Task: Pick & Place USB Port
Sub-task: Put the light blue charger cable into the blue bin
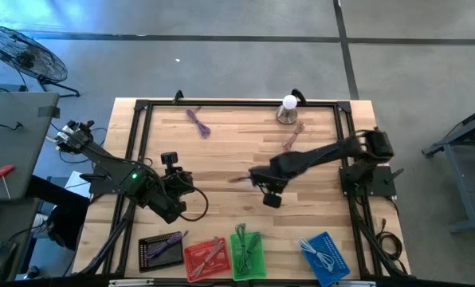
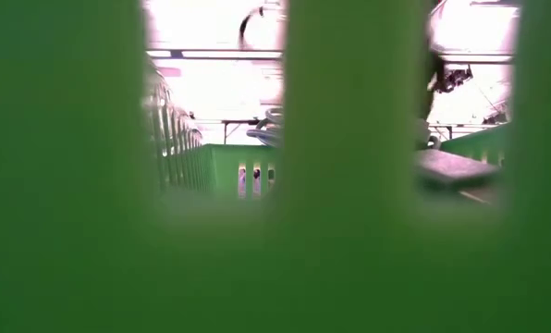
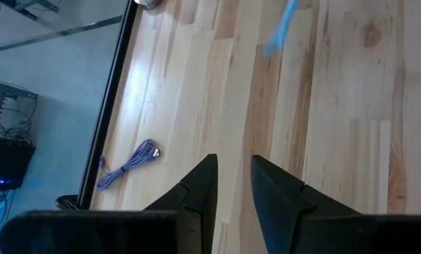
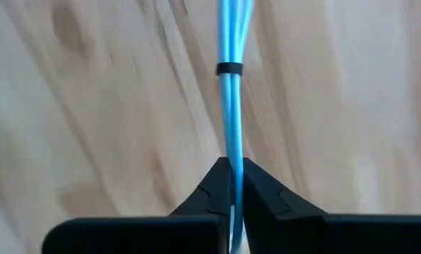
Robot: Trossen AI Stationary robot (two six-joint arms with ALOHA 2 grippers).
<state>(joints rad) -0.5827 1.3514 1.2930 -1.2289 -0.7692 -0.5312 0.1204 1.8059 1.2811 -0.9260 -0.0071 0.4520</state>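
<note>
Wooden table [image 1: 221, 151] centre: right gripper [image 4: 235, 169] clamped on blue cable [image 4: 232, 106], light and floppy, best pinched near its tie; left gripper [image 3: 232, 176] sat apart, empty.

The bench [image 1: 221, 151] is a light wooden top of glued planks, edged by a black frame. On it, near the far edge, lie a purple bundled cable [image 1: 198, 121] and, further right, a reddish cable [image 1: 292, 137] beside a small metal cone with a white ball [image 1: 287, 109]. Along the near edge stand four small baskets in a row: black [image 1: 160, 251], red [image 1: 205, 258], green [image 1: 248, 253] and blue [image 1: 323, 253], each holding cables.
</note>
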